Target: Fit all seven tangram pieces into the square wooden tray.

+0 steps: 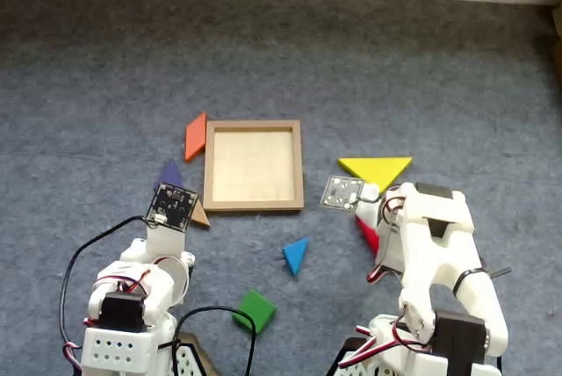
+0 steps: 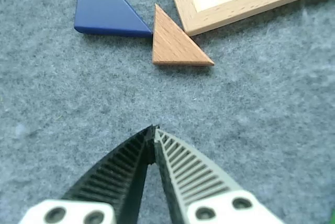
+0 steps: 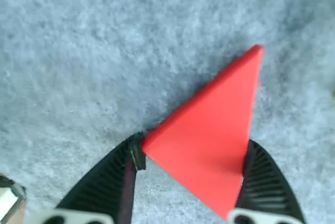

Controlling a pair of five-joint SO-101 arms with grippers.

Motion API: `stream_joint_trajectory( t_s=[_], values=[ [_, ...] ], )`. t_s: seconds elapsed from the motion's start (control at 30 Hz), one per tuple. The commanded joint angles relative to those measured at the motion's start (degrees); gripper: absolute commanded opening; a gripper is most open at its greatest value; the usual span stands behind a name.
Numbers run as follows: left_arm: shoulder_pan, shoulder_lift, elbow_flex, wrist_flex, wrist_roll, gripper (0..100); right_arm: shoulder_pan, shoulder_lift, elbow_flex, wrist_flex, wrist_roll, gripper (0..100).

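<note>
The square wooden tray (image 1: 299,165) lies mid-table, its inside bare. An orange piece (image 1: 195,136) rests at its far left corner. A dark blue triangle (image 2: 107,9) and a wooden triangle (image 2: 172,43) touch tip to side beside the tray's near left corner (image 2: 191,17). My left gripper (image 2: 153,132) hovers shut and holds nothing, a short way from the wooden triangle. My right gripper (image 3: 193,150) is shut on the red triangle (image 3: 214,135), one finger on each side. The red triangle (image 1: 366,232) peeks out under the right arm.
A yellow triangle (image 1: 376,169) lies right of the tray, just beyond the right arm. A small blue triangle (image 1: 296,255) and a green square (image 1: 255,310) sit on the grey carpet between the two arms. Cables (image 1: 211,314) trail near the left arm's base.
</note>
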Motion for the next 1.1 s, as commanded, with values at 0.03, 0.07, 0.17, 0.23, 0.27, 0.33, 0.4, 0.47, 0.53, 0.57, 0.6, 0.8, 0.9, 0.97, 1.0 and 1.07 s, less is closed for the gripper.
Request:
stream_joint_trajectory(
  t_s=[0.03, 0.07, 0.17, 0.23, 0.27, 0.33, 0.4, 0.47, 0.53, 0.57, 0.6, 0.8, 0.9, 0.97, 1.0, 1.07],
  values=[
    [-0.7, -0.2, 1.2, 0.3, -0.4, 1, 0.3, -0.9, -5.5, 7.2, 0.1, 17.3],
    [-0.7, -0.2, 1.2, 0.3, -0.4, 1, 0.3, -0.9, -6.9, 8.7, -0.4, 17.3],
    [-0.7, -0.2, 1.2, 0.3, -0.4, 1, -0.1, -0.9, -11.2, 11.5, -5.2, 17.3],
    [-0.7, -0.2, 1.2, 0.3, -0.4, 1, -1.4, -0.9, -13.8, 12.9, -8.2, 17.3],
    [-0.7, -0.2, 1.2, 0.3, -0.4, 1, -2.1, -0.9, -14.7, 13.5, -9.7, 17.3],
    [-0.7, -0.2, 1.2, 0.3, -0.4, 1, -4.4, -0.9, -16.5, 14.7, -13.0, 17.3],
    [-0.7, -0.2, 1.2, 0.3, -0.4, 1, -7.1, -0.9, -18.1, 15.1, -16.5, 17.3],
    [-0.7, -0.2, 1.2, 0.3, -0.4, 1, -9.8, -0.9, -19.6, 14.7, -20.4, 17.3],
    [-0.7, -0.2, 1.2, 0.3, -0.4, 1, -12.6, -0.9, -21.8, 14.5, -25.1, 17.3],
    [-0.7, -0.2, 1.2, 0.3, -0.4, 1, -14.1, -0.9, -23.3, 14.5, -27.8, 17.3],
    [-0.7, -0.2, 1.2, 0.3, -0.4, 1, -15.5, -0.9, -25.1, 14.1, -31.1, 17.3],
    [-0.7, -0.2, 1.2, 0.3, -0.4, 1, -24.2, -0.3, -30.3, 3.6, -55.2, 17.3],
    [-0.7, -0.2, 1.2, 0.3, -0.4, 1, -27.7, -0.3, -30.2, -1.1, -63.9, 17.3],
    [-0.7, -0.2, 1.2, 0.3, -0.4, 1, -29.8, -0.2, -30.2, -3.8, -69.2, 17.3],
    [-0.7, -0.2, 1.2, 0.3, -0.4, 1, -30.7, -0.2, -30.2, -5.0, -71.4, 17.3],
    [-0.7, -0.2, 1.2, 0.3, -0.4, 1, -32.3, 0.3, -30.2, -6.5, -74.5, 17.3]
  ],
)
